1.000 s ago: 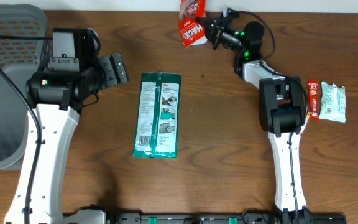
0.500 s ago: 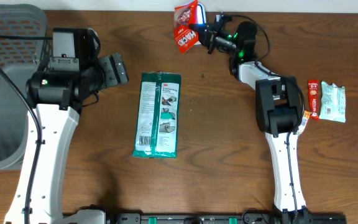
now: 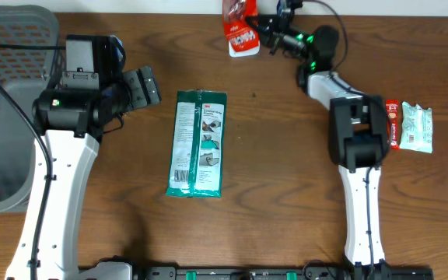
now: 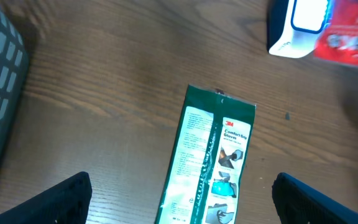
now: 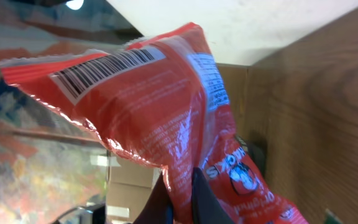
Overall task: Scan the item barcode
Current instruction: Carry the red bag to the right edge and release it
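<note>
Here, the right gripper [image 3: 255, 28] reaches to the far edge of the brown wooden table [image 3: 286, 179], its jaws pinched shut on a glossy red plastic snack bag [image 3: 237, 25]. In the right wrist view the dark fingers [image 5: 164, 198] clamp the bag's lower part, and the crinkled foil fans out above them. A black-and-white barcode [image 5: 104, 67] sits on a white strip near the bag's upper edge, facing that camera. From overhead I cannot tell whether the bag touches the table or hangs clear of it.

The left gripper [image 3: 145, 85] hovers over the left part of the table with its jaws spread wide and nothing between them. Its black fingertips [image 4: 64, 198] show at the two lower corners of the left wrist view.

A flat green rectangular gloves packet [image 3: 198, 144] lies lengthwise on the wood between the two arms, apart from both grippers. A grey mesh basket [image 3: 6, 47] stands at the left edge. By the right arm, a small red wrapper [image 3: 393, 124] lies just beside a pale green packet [image 3: 415, 128].
</note>
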Controlling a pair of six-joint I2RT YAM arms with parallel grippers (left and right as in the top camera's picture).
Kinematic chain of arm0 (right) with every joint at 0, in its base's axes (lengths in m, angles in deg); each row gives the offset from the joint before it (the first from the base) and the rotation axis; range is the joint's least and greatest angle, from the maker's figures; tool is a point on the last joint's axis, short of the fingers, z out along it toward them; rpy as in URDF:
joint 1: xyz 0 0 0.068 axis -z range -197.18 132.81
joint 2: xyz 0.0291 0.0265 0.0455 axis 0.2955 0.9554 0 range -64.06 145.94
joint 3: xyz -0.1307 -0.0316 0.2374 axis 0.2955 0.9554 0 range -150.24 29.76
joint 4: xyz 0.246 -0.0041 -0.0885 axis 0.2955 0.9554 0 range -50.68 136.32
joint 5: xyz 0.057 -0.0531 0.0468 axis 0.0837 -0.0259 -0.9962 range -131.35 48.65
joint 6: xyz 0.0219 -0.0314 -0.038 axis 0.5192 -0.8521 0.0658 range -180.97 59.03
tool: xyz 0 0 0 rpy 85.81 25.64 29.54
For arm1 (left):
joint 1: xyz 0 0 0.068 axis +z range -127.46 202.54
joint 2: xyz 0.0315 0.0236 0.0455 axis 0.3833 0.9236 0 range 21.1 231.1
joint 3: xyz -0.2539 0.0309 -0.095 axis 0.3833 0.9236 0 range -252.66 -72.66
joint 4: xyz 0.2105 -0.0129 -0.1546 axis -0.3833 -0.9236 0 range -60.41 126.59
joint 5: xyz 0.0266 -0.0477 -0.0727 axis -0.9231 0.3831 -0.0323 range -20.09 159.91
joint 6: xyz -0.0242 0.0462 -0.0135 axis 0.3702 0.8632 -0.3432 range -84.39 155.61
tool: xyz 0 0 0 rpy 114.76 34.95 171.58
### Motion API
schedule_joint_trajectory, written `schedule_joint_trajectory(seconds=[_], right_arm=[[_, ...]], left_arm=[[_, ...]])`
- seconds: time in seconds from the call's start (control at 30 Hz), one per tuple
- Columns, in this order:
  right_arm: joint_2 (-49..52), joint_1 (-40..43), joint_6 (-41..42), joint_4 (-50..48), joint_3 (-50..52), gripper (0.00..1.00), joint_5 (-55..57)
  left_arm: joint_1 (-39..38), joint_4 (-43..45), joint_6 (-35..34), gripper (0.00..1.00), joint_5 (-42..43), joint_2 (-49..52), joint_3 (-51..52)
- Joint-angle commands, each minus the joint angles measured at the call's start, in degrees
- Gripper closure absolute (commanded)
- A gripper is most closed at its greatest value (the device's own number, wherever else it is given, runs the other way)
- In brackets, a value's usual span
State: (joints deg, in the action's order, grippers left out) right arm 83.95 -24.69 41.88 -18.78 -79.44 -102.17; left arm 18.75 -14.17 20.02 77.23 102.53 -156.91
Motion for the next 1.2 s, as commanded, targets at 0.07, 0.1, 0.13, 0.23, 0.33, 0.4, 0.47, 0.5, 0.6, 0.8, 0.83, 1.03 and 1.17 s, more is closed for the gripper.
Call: schedule_joint_trajectory(seconds=[0.07,0.1,0.13,0.23,0.33,0.4,0.47,0.5,0.6,0.8,0.83,1.03,1.17], right_arm=[[-16.6,2.8,-24.1,22.9,-0.7,0.99,-1.5],[-18.8,3.3,-30.0,30.1,-0.7,0.99,-1.1],[-22.3,4.3,-39.7,42.0,-0.7,0.99,-0.5],[-28.6,7.1,-57.8,65.3,-0.7,0.99,1.6],[-34.3,11.5,-76.9,90.0,-0.7,0.99,9.3],[-36.7,14.4,-85.6,102.2,-0.7,0.99,17.0],[-38.1,16.8,-92.6,111.6,-0.7,0.99,26.8],[-38.4,18.6,-97.3,118.6,-0.7,0.99,36.7],[-37.7,21.0,-100.2,128.3,-0.2,0.99,55.0],[-37.1,23.8,-100.1,129.3,6.4,0.99,74.2],[-37.1,24.2,-100.1,128.0,8.0,0.99,75.3],[-37.1,26.1,-100.1,120.2,15.8,0.87,76.0],[-37.1,27.2,-100.1,118.3,17.7,0.36,76.0]], left_arm=[[0.2,0.0,0.6,0.07,-0.3,-0.1,-0.1],[0.2,0.0,0.6,0.07,-0.3,-0.1,-0.1],[0.2,0.0,0.6,0.07,-0.3,-0.1,-0.1],[0.2,0.0,0.5,0.07,-0.3,-0.1,-0.1],[0.2,0.0,0.6,0.07,-0.3,-0.1,-0.1],[0.2,0.0,0.5,0.07,-0.3,-0.1,-0.1],[0.2,0.0,0.6,0.07,-0.3,-0.1,-0.1],[0.2,0.0,0.6,0.07,-0.3,-0.1,-0.1],[0.2,0.0,0.6,0.07,-0.3,-0.1,-0.1],[0.2,0.0,0.6,0.07,-0.3,-0.1,-0.1],[0.2,0.0,0.6,0.07,-0.3,-0.1,-0.1],[0.2,0.0,0.6,0.07,-0.3,-0.1,-0.1],[0.2,0.0,0.6,0.07,-0.3,-0.1,-0.1]])
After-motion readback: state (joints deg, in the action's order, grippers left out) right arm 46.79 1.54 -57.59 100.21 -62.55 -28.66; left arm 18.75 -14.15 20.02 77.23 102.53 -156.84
